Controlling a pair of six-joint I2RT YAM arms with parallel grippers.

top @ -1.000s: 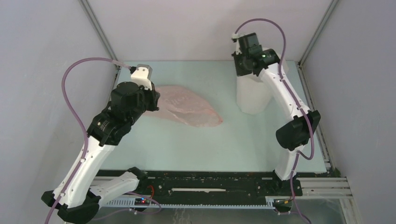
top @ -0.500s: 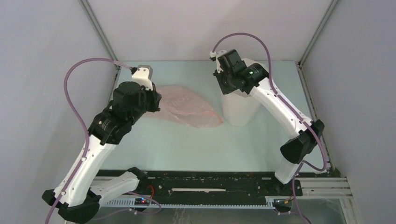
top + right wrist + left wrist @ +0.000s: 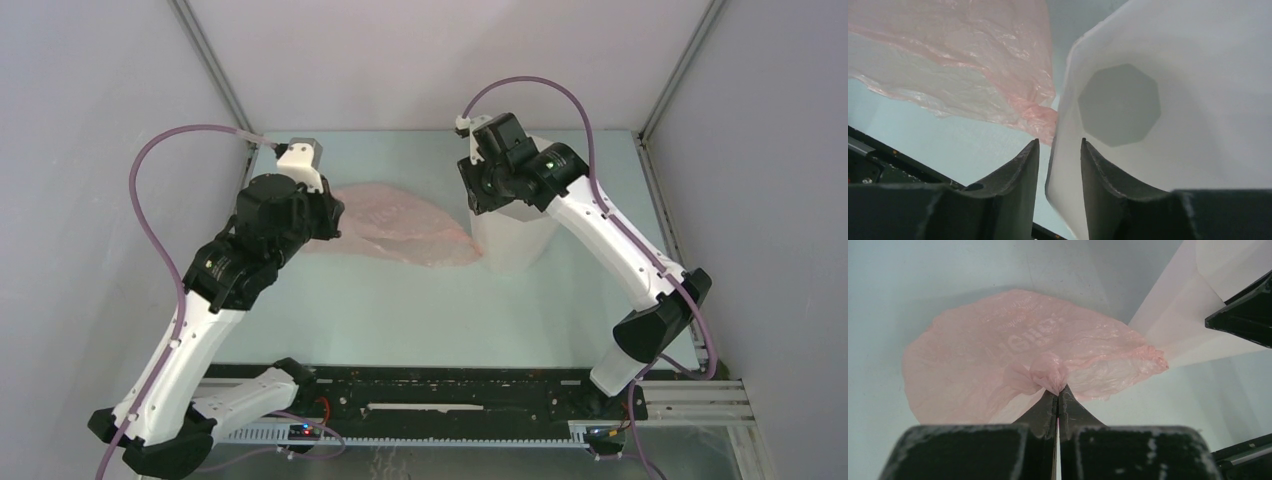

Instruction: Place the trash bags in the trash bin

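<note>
The trash bag [image 3: 400,225], thin wrinkled pale-pink film, hangs from my left gripper over the table left of centre. My left gripper [image 3: 1058,389] is shut on a bunched knot of the bag [image 3: 998,350] at its near edge. The trash bin [image 3: 515,240], white and faceted, stands upright against the bag's right tip. My right gripper [image 3: 1059,142] is open and straddles the rim of the bin [image 3: 1198,100], one finger inside and one outside, with a gap showing at the outer finger. The bin's inside shows only its bare floor. The bag [image 3: 963,55] hangs just outside the rim.
Grey enclosure walls stand on three sides, with metal corner posts [image 3: 210,60] at the back. The black base rail [image 3: 450,385] runs along the near edge. The right arm's elbow [image 3: 660,320] hangs low at the right side.
The right arm dragged the bin left and nearer until it met the bag's tip, then its jaws parted from the rim. The left gripper kept its hold and hardly moved.
</note>
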